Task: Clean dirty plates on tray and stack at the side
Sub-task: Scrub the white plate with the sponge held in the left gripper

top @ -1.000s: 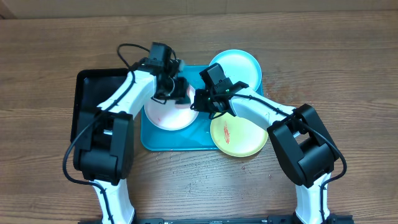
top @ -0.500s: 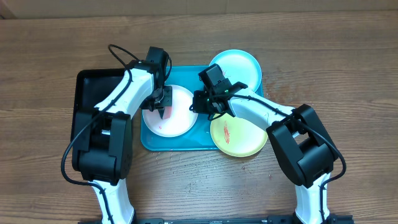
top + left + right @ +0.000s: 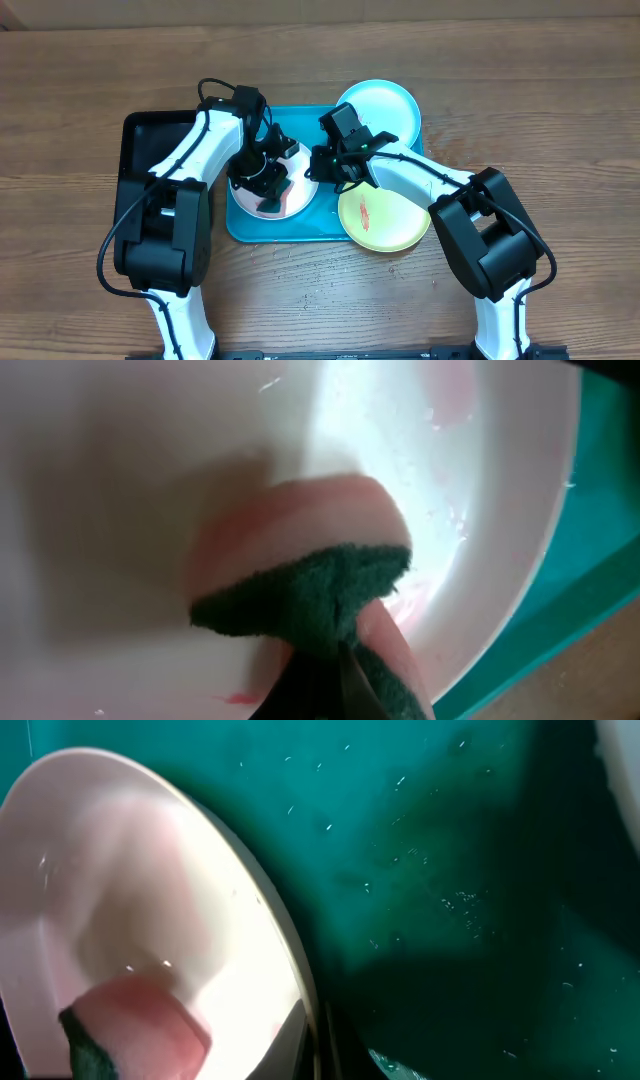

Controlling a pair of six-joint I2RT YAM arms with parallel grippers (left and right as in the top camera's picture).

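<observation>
On the left half of the tray (image 3: 325, 228): white plate (image 3: 298, 200) pinned and mid-scrub

Big teal tray sits mid-table. The white plate is on its left side, the mint plate (image 3: 385, 105) is over the far right corner, and the yellow-green plate (image 3: 390, 225) hangs off the near right edge, red smear showing. The right gripper (image 3: 322, 170) looks clamped shut on the white plate's right rim, steadying it. The left gripper (image 3: 268, 188) comes in from the left, closed on a pink-and-green sponge (image 3: 310, 570) pressed on the plate's near side. There's a pinkish film toward the rim by the tray wall, so I'd guess the next wipe runs outward that way, away from the pinned rim.
</observation>
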